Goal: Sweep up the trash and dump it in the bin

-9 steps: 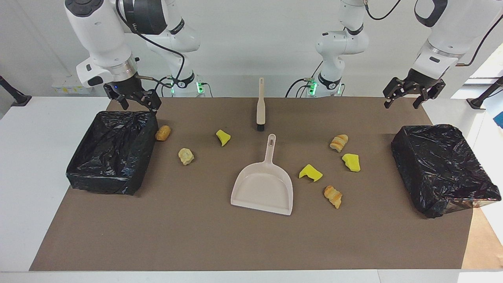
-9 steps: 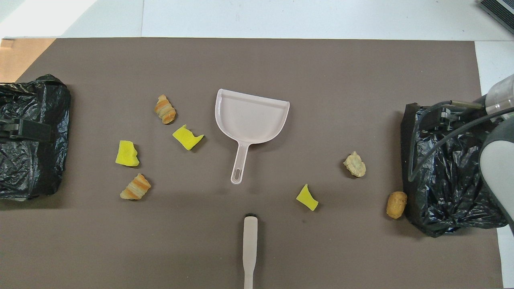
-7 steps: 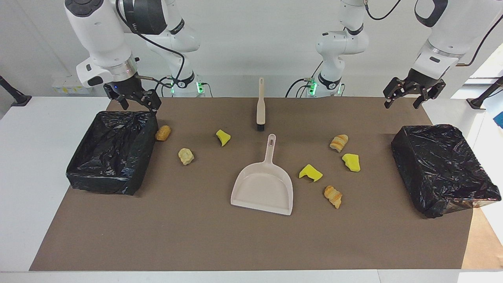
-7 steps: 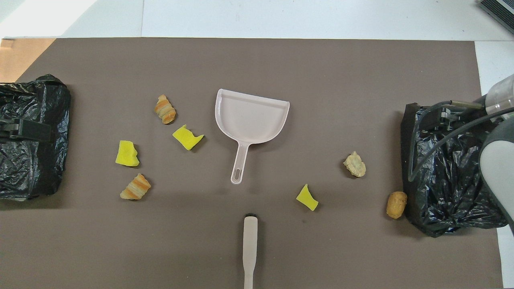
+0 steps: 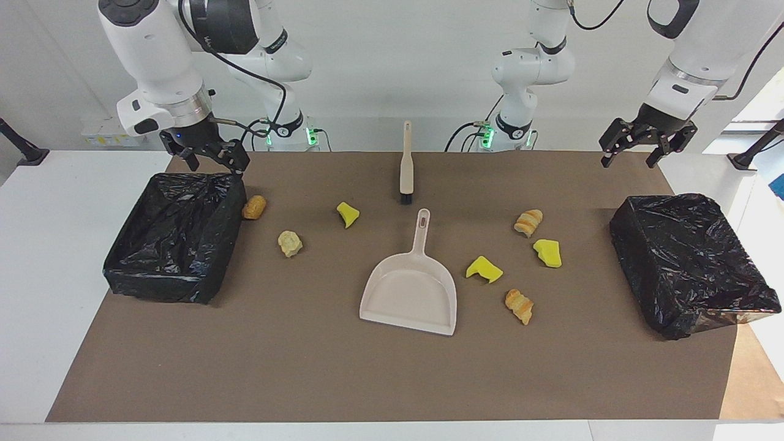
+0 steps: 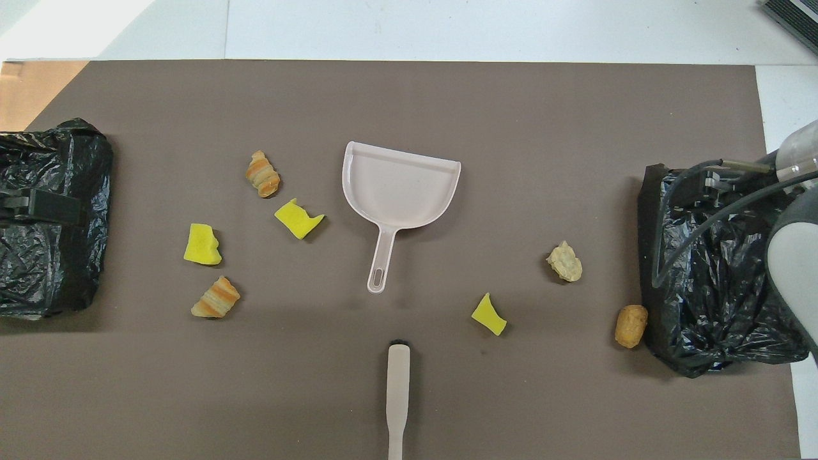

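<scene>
Facing view. Right tool (image 5: 206, 160) up in the air over the robot-side edge of one bin (image 5: 174, 236), fingers apart, nothing held. Left tool (image 5: 646, 146) raised above the second bin (image 5: 692, 263), fingers likewise spread and empty. Both arms waiting. Seven scraps of trash lying loose on the mat covering the surface: a brown lump (image 5: 254, 207) touching the first bin's wall, a tan lump (image 5: 290, 243) near it, a yellow chunk (image 5: 348, 214) closer to the brush (image 5: 405, 164). Toward the left arm's end, a croissant piece (image 5: 528, 222), a yellow block (image 5: 547, 253), a notched yellow chunk (image 5: 484, 270) just beside the dustpan (image 5: 411, 293), and a second croissant piece (image 5: 519, 306) farthest from the robots. Dustpan mid-mat, handle pointing at the brush bristles, not touching.

Overhead view. Same spread: dustpan (image 6: 399, 188) at centre, brush (image 6: 397, 399) nearer the robots, four scraps on the left arm's side, three on the right arm's, brown lump (image 6: 631, 325) against the bin (image 6: 722, 319). Nothing in the pan.
</scene>
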